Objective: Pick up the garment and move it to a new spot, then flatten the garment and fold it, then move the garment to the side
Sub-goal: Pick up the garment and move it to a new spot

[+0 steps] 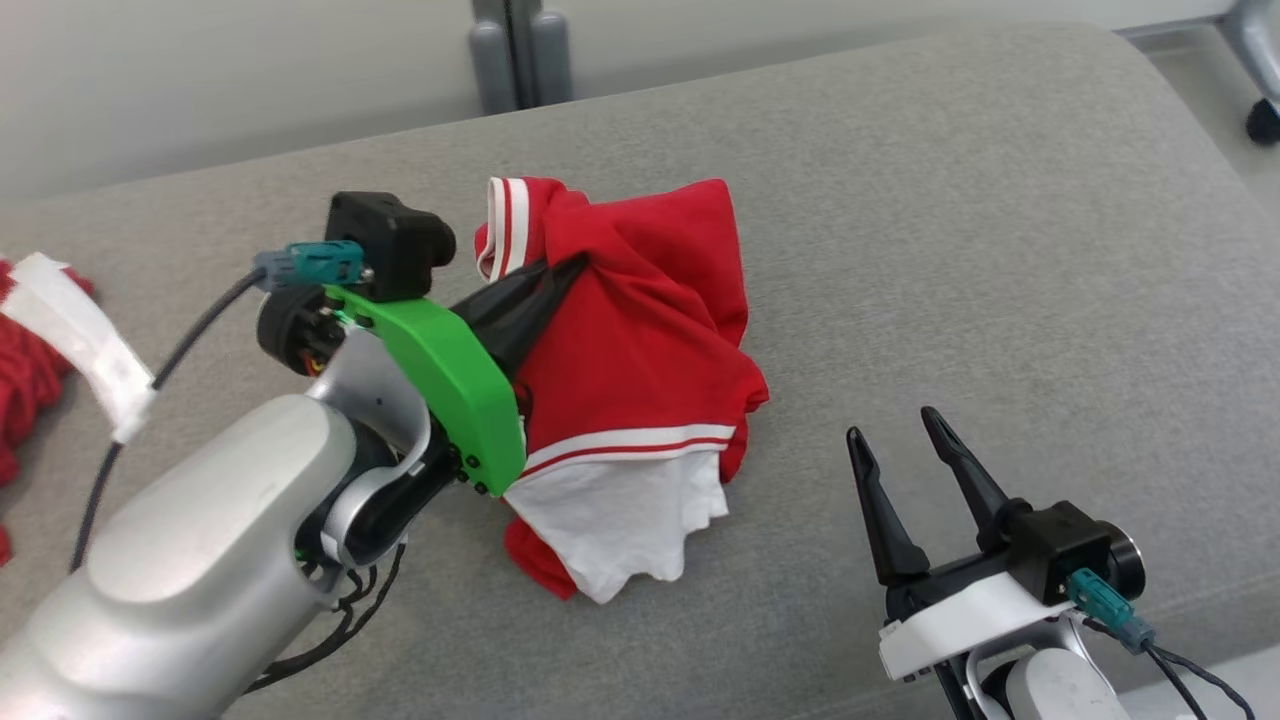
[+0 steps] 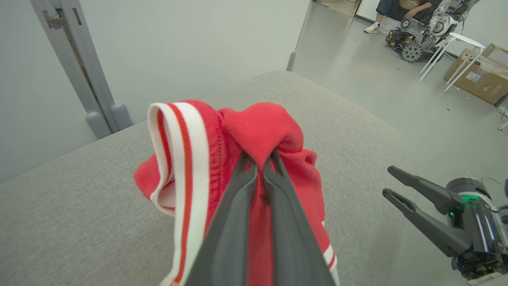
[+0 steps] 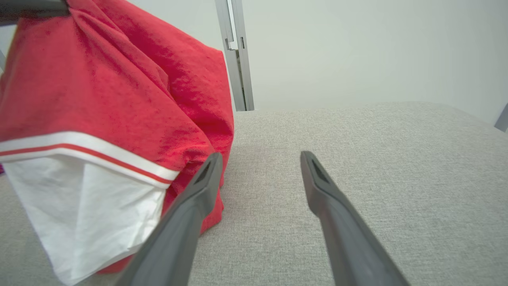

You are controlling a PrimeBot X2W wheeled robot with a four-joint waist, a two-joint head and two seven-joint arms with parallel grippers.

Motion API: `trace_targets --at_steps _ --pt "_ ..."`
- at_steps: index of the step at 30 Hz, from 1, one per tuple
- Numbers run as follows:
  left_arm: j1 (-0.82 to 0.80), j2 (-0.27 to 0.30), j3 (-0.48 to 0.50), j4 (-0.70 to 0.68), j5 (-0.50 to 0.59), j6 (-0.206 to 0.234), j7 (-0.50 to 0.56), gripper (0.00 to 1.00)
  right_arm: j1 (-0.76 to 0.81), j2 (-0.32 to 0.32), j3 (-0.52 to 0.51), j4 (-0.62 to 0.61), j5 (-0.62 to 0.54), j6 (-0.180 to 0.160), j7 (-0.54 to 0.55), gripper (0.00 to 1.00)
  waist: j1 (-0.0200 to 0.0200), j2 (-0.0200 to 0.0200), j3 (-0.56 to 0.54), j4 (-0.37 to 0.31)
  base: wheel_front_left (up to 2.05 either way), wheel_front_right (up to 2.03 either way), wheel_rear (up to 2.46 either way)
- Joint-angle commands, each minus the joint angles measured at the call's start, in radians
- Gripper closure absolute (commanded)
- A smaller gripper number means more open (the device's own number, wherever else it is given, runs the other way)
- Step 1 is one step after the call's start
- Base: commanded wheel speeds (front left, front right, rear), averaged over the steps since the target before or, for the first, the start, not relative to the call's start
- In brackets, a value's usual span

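**Garment [image 1: 640,330] hangs bunched from the left end effector [image 1: 565,275]**

Its closed tips pinch 1 red fold at the top; the lowest folds touch the grey surface [image 1: 1000,250] beneath them. The right end effector [image 1: 893,425] stands wide and empty, just beside the cloth. Likely trouble: so small a pinch may slip in the carry, or the trailing hem may drag and pull it free

Head above — wrists near, sharing garment [image 1: 640,330]
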Motion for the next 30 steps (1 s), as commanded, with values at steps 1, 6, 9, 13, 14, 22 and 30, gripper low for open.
trace_targets --at_steps 1,6,9,13,14,22,30 --pt "-0.009 -0.025 -0.019 0.051 0.028 -0.019 -0.009 1.00 -0.002 -0.001 0.006 -0.006 0.010 -0.001 0.000 0.00 0.0000 -0.0001 0.027 -0.158 0.00 0.00 0.00" --pt "-0.059 -0.174 -0.048 0.266 0.085 -0.085 -0.119 0.54 0.017 -0.001 0.006 -0.004 0.027 -0.001 0.000 0.00 0.0000 -0.0001 0.038 -0.200 0.00 0.00 0.00" --pt "-0.059 -0.288 -0.028 0.358 0.054 -0.123 -0.201 0.00 0.033 -0.001 0.004 0.003 0.030 -0.001 0.000 0.00 0.0000 -0.0001 0.034 -0.199 0.00 0.00 0.00" --pt "-0.057 -0.395 0.006 0.393 0.002 -0.156 -0.277 0.00 0.039 -0.001 -0.001 0.009 0.024 -0.001 0.000 0.00 0.0000 -0.0001 0.025 -0.177 0.00 0.00 0.00" --pt "-0.052 -0.417 0.016 0.387 -0.015 -0.163 -0.290 0.00 0.042 -0.001 -0.006 0.010 0.021 -0.001 0.000 0.00 0.0000 -0.0001 0.020 -0.167 0.00 0.00 0.00" --pt "-0.006 -0.392 0.040 0.307 0.015 -0.114 -0.363 0.00 0.055 -0.002 -0.044 0.009 -0.011 -0.001 0.000 0.00 0.0000 -0.0001 -0.028 -0.080 0.00 0.00 0.00" --pt "0.259 -0.252 0.049 0.196 0.079 0.028 -0.412 0.00 0.120 -0.002 -0.137 -0.018 -0.062 -0.001 0.000 0.00 0.0000 -0.0001 -0.114 0.026 0.00 0.00 0.00"
